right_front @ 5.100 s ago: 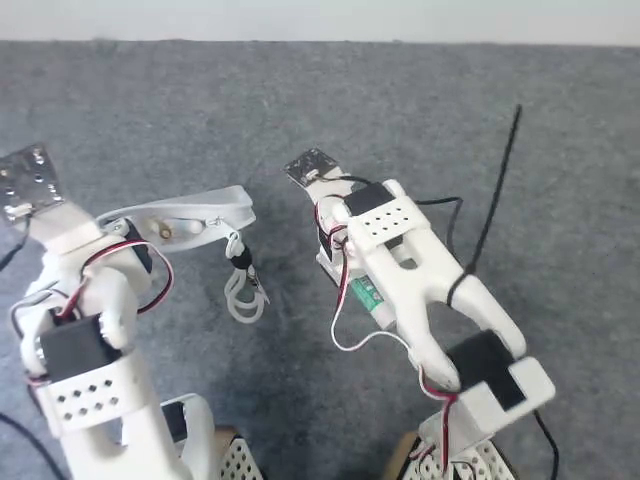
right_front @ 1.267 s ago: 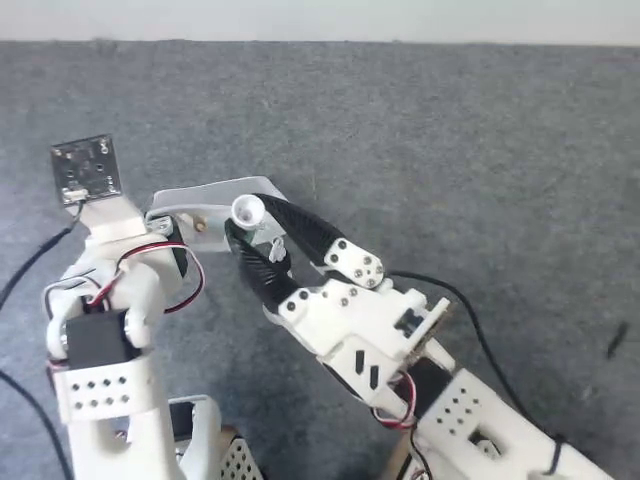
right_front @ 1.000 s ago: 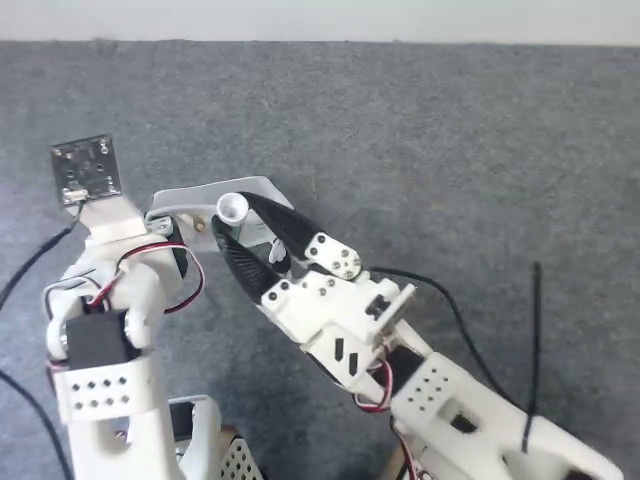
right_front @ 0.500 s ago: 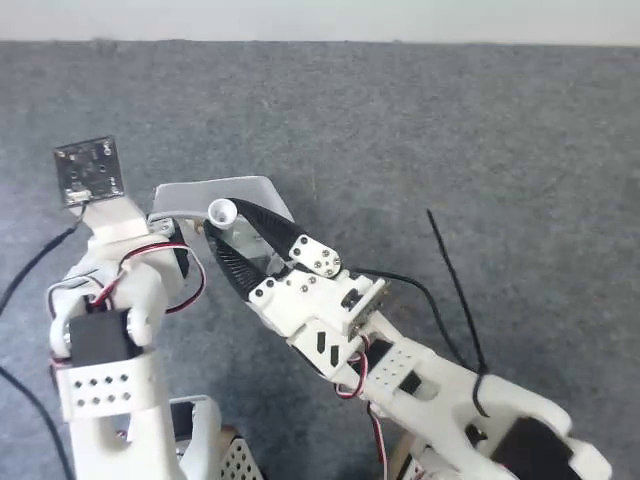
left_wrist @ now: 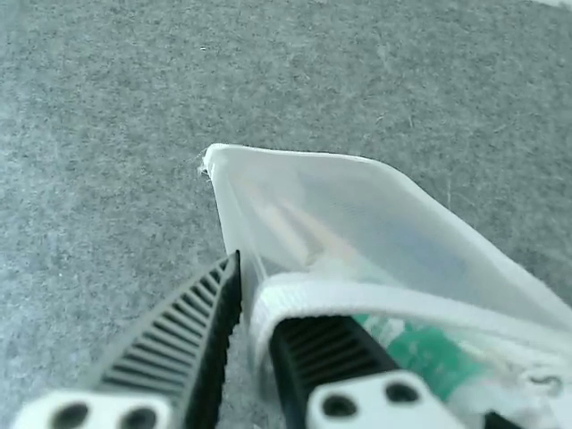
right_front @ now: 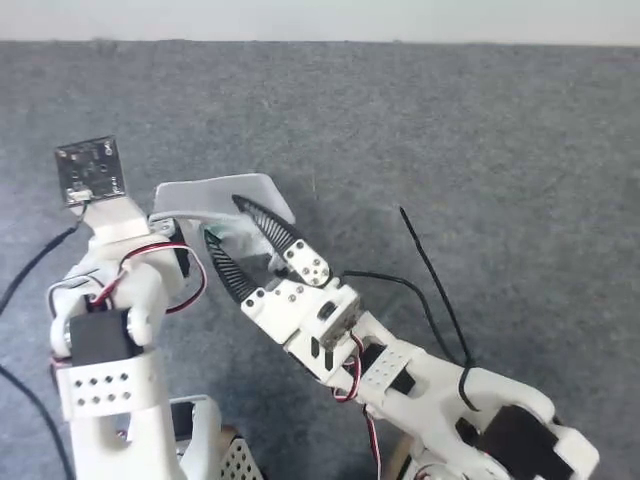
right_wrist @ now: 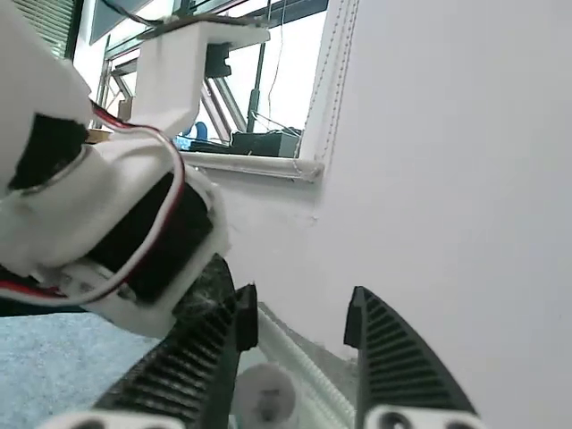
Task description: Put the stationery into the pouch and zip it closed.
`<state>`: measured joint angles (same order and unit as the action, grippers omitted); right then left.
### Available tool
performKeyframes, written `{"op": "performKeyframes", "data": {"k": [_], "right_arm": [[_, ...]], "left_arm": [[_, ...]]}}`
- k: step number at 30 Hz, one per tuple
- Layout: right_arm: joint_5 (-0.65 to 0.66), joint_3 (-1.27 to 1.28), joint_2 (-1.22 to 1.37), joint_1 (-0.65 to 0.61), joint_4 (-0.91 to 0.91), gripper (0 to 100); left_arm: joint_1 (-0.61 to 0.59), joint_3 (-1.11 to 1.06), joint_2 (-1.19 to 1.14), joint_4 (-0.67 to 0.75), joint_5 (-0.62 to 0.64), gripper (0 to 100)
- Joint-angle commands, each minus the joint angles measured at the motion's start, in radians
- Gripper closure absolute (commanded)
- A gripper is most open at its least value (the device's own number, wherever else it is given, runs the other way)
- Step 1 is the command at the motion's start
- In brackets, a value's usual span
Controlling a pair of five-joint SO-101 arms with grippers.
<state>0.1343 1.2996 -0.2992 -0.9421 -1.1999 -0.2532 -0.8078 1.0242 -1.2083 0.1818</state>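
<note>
Grey carpet (right_front: 480, 130) underneath; left gripper (left_wrist: 253, 295) clamps pouch (left_wrist: 357, 223) rim, pouch btwn the arms. The right gripper (right_front: 222, 218) now has jaws spread wide at its mouth; white tube (right_wrist: 262, 399) off the tips, prob. dropped in. Zip next.

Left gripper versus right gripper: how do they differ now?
The left gripper is shut on the pouch at its rim; the right gripper is open, gripping nothing. The left gripper meets the pouch from the left; the right gripper from the near right. Both have black ribbed fingers.
</note>
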Motion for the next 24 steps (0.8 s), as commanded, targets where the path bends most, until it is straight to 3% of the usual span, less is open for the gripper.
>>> {"op": "performKeyframes", "data": {"k": [1, 5, 8, 11, 15, 21, 24], "right_arm": [[0.032, 0.011, -0.041, -0.012, -0.015, 87.6], [0.032, 0.054, -0.16, -0.007, 0.004, 87.9], [0.029, 0.063, -0.277, -0.005, 0.153, 87.9], [-0.038, 0.061, -0.403, -0.005, 0.334, 89.1], [-0.135, 0.031, -0.591, 0.025, 0.596, 99.8], [-0.221, -0.118, -0.777, 0.062, 1.175, 99.1], [-0.249, -0.206, -0.78, 0.061, 1.368, 99.0]], "left_arm": [[0.005, 0.016, 0.018, 0.028, -0.005, 99], [0.005, 0.016, 0.018, 0.026, -0.006, 99], [0.005, 0.016, 0.018, 0.026, -0.006, 99], [0.005, 0.016, 0.018, 0.026, -0.006, 99], [0.005, 0.018, 0.018, 0.025, -0.006, 99], [-0.046, 0.021, 0.018, 0.029, -0.005, 99], [-0.044, 0.021, 0.018, 0.029, -0.005, 99]]}}
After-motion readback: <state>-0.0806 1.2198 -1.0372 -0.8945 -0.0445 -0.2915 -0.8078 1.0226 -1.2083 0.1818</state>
